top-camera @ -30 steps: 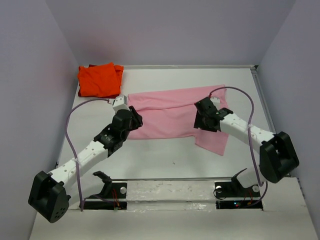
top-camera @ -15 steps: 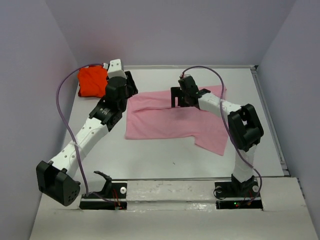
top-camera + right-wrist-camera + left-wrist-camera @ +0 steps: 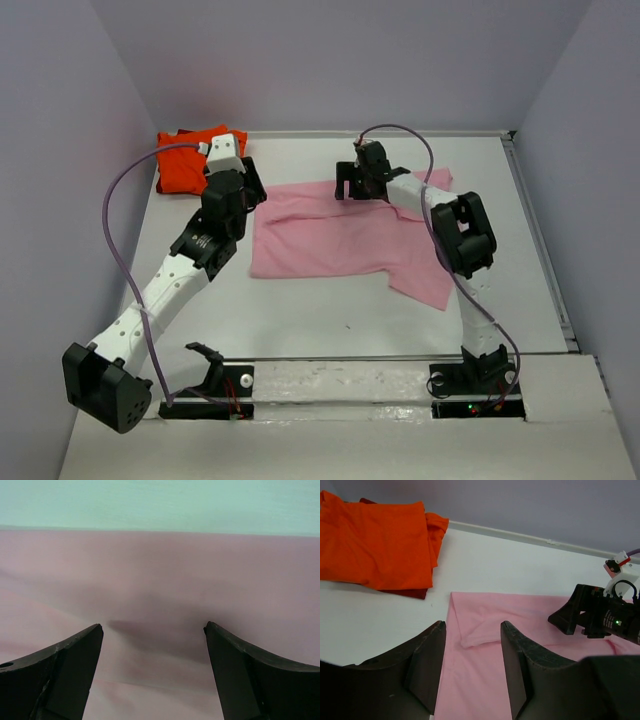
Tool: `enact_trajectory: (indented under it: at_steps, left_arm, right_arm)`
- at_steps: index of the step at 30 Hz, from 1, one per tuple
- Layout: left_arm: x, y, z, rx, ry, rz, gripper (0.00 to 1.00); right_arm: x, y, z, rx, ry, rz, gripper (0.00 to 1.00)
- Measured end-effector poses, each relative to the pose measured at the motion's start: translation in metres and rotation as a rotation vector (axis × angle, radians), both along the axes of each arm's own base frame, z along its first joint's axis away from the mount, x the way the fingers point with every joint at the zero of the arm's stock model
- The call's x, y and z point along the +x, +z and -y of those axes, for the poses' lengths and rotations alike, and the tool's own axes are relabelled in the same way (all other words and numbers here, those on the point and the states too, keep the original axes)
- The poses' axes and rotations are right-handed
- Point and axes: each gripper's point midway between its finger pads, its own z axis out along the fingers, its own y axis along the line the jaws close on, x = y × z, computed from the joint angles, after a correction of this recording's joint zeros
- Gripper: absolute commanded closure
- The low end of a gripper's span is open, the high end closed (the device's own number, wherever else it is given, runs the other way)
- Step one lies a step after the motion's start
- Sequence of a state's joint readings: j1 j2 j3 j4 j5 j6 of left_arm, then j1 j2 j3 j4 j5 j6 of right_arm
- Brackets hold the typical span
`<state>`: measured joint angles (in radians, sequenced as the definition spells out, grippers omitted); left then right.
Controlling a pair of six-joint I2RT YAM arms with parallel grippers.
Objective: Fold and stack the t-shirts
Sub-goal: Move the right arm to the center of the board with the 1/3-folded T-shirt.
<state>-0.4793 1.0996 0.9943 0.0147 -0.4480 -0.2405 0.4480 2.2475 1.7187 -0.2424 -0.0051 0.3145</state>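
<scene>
Your light pink cloth t-shirt (image 3: 340, 235) lies spread flat in the middle of the white table (image 3: 330, 320). Its long axis runs from left to right, and one flap trails toward the near right. The bright orange-red t-shirt (image 3: 185, 165) sits as a folded bundle in the far left corner, apart from the pink one. Only your right gripper is at the pink shirt's far edge. The left gripper (image 3: 250, 185) is high over its far left corner, and the right gripper (image 3: 350, 185) is about midway along that edge. Both have their jaws spread and hold nothing. In the left wrist view the fingers (image 3: 427, 665) frame a small turned-over fold of pink cloth just inside the corner. In the right wrist view the fingers (image 3: 65, 670) straddle bare pink fabric, with the far hem and table just ahead. My judgement is that the next pinch depends on that far hem, which runs crosswise beneath both grippers. Each arm can come down where it is and draw the edge toward you. Your left arm is nearer the orange-red bundle, so stacking will probably fall to that side.
</scene>
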Motion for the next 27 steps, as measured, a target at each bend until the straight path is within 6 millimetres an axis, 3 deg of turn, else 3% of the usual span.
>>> enact_trajectory:
  at_steps: [8, 12, 19, 23, 27]
  left_arm:
    - [-0.002, 0.004, -0.003, 0.006, 0.006, 0.010, 0.42]
    - [-0.005, 0.011, -0.005, 0.000, 0.008, 0.028, 0.42]
    - [-0.006, 0.014, -0.008, 0.003, 0.016, 0.037, 0.42]
    - [-0.006, 0.014, -0.008, 0.007, 0.019, 0.037, 0.42]
    - [-0.005, 0.014, -0.009, 0.007, 0.020, 0.037, 0.42]
  right_arm:
    - [0.029, 0.002, -0.021, 0.067, 0.033, 0.015, 0.12]
    - [0.054, 0.007, -0.026, 0.110, 0.044, 0.029, 0.12]
    - [0.090, 0.010, -0.007, 0.171, 0.010, 0.042, 0.12]
    - [0.097, 0.012, 0.005, 0.179, 0.003, 0.040, 0.12]
    - [0.102, 0.028, 0.010, 0.179, 0.023, 0.064, 0.11]
